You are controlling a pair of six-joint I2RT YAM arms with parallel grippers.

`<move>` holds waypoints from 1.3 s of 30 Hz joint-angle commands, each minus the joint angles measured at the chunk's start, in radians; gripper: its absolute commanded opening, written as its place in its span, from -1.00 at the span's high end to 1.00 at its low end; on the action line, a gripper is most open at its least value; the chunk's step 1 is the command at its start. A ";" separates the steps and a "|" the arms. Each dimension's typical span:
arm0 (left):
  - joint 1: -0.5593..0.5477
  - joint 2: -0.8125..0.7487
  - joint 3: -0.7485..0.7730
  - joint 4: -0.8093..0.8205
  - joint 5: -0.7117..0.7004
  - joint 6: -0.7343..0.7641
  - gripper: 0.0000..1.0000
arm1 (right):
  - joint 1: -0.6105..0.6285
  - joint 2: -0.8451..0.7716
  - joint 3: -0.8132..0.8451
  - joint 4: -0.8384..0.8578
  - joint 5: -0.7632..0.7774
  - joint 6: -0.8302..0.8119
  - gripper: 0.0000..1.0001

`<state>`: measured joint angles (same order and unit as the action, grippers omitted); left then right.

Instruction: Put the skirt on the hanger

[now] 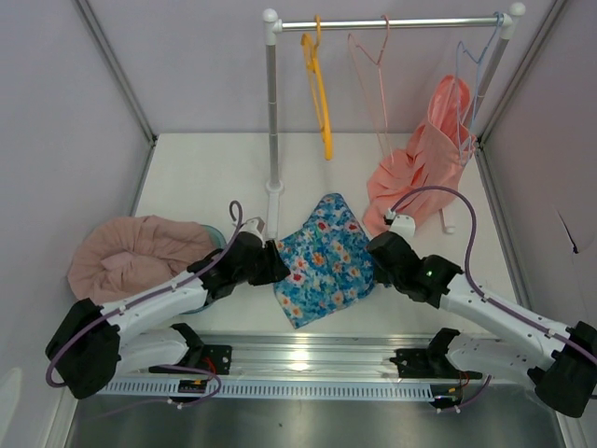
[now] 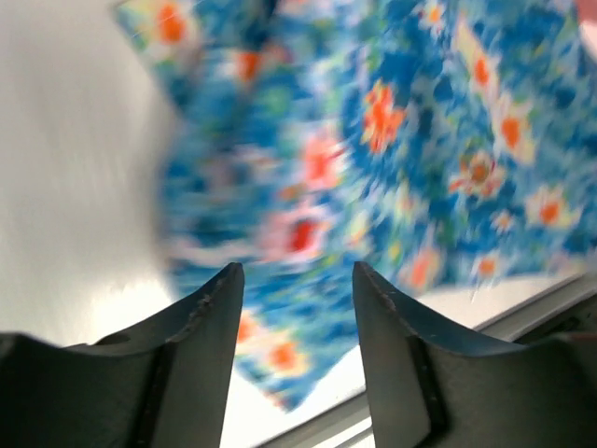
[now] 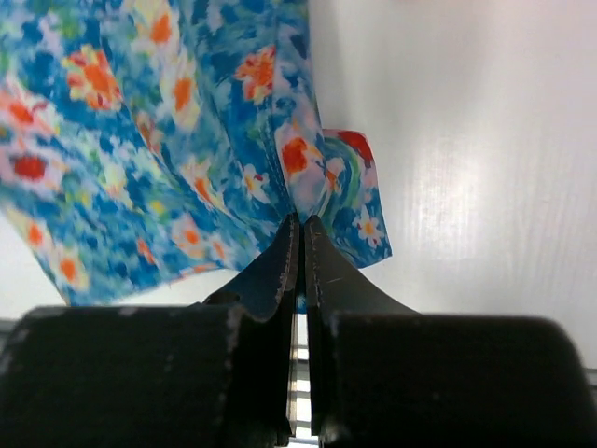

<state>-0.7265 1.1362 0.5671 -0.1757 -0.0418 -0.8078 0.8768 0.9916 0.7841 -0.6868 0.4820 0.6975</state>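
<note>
One white surface (image 1: 205,177) is spread beneath everything, and at its far side a silver metal clothes rail (image 1: 392,22) is set up on two posts. At the left edge of the surface a dusty-pink fluffy round cloth (image 1: 131,252) is heaped. From the right end of the rail a coral-pink pleated garment (image 1: 424,163) is hung, its hem reaching down to the surface. The blue floral fabric skirt (image 1: 326,257) is partly lifted off the surface near the front, between the two arms and well apart from the rail. An orange plastic hanger (image 1: 320,103) and a thin pink wire hanger (image 1: 373,75) are hung on the rail, side by side. The left pincer (image 1: 275,264) is placed at the skirt's left edge with its fingers parted, released; in the left wrist view the blurred cloth is seen beyond them, and contact cannot be told. The right pincer (image 1: 373,252) is clenched on the skirt's right edge, a small fold of fabric being pinched between its fingertips.
</note>
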 commanded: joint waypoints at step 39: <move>0.117 -0.289 -0.093 -0.186 -0.057 -0.110 1.00 | -0.090 0.033 -0.170 0.158 -0.149 -0.050 0.93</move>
<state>-0.7006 0.9154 0.3985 -0.2127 -0.1055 -1.0599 0.7887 1.0222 0.6289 -0.5621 0.3470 0.6556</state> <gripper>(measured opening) 0.014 0.026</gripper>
